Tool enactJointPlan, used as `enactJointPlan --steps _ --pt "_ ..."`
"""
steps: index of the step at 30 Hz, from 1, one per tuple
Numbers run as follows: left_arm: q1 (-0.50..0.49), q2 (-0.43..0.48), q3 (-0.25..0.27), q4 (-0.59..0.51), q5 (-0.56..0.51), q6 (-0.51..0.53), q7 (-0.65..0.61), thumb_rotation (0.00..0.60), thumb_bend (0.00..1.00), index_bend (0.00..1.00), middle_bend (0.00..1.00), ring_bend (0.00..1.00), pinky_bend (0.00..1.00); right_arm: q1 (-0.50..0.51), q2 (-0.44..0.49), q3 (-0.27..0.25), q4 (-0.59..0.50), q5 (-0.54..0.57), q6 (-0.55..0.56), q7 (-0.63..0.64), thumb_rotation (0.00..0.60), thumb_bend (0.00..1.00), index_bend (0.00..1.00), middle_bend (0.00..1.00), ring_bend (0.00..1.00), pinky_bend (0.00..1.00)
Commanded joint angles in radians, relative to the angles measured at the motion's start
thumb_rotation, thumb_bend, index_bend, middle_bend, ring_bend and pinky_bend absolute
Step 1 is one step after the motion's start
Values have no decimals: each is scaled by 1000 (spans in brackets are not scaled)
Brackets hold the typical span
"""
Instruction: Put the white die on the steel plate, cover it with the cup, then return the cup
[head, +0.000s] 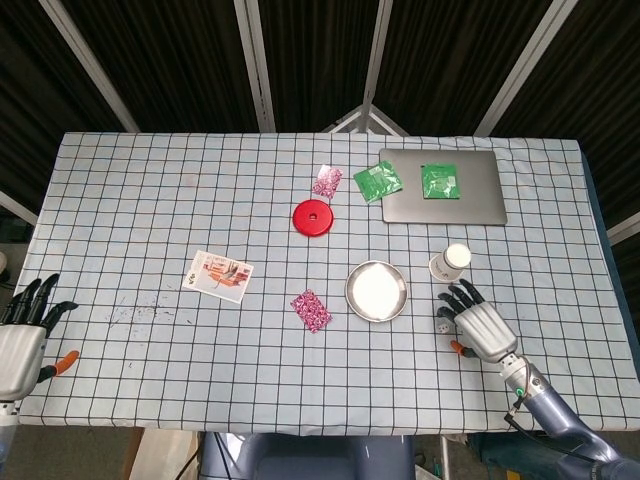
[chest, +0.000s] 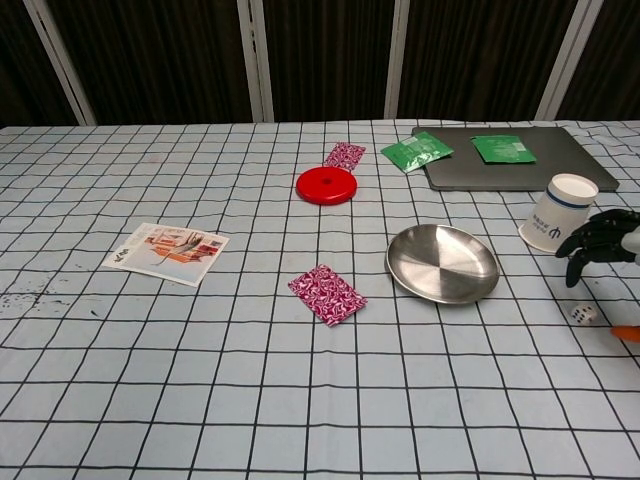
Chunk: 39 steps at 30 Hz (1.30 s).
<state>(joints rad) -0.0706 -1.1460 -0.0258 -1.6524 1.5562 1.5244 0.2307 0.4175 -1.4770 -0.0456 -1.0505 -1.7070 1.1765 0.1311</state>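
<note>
The small white die with dark dots is seen on the checked cloth, right of the steel plate. The right hand is held above it, fingers spread, empty. The cup stands nearby. The left hand is open too.

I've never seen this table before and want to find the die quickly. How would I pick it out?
Start at the steel plate near the middle of the table. Look to its right, just below the paper cup, under the fingertips of the right hand. The die is the tiny white cube with dark pips, far smaller than anything nearby.
</note>
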Motion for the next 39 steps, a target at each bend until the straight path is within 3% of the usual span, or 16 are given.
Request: enactJointPlan --steps 1,39 --pt "-1 0 0 -1 -2 -2 3 600 236 286 0 0 128 4 -8 -4 11 5 -8 8 600 278 389 203 122 0" --pt "-11 -16 1 1 -17 -21 45 600 236 288 0 0 128 48 -55 -17 78 40 -46 45 600 327 494 203 136 0"
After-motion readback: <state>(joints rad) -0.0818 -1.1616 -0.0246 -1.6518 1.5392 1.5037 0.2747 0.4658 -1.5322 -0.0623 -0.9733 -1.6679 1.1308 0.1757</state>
